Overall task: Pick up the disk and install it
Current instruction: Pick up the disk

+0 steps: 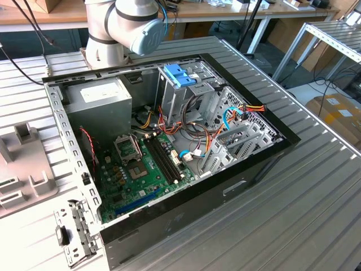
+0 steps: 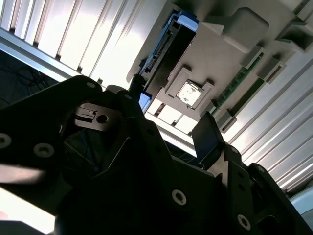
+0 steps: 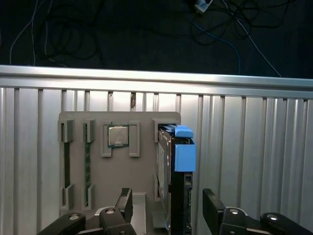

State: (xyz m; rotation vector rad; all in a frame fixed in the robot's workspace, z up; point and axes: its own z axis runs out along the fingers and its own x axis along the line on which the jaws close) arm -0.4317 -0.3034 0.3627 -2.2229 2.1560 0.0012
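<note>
First wrist view gives us the end effector (image 3: 167,199) released and empty, one finger to each side of the disk (image 3: 172,166), which stands on edge in the grey holder (image 3: 142,171) on the worktop (image 3: 254,147), long axis pointing away from the wrist.

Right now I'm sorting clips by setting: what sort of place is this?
Likely a robotics lab: an open black computer case on a ribbed aluminium table, and the blue-railed disk standing in a grey holder.
</note>
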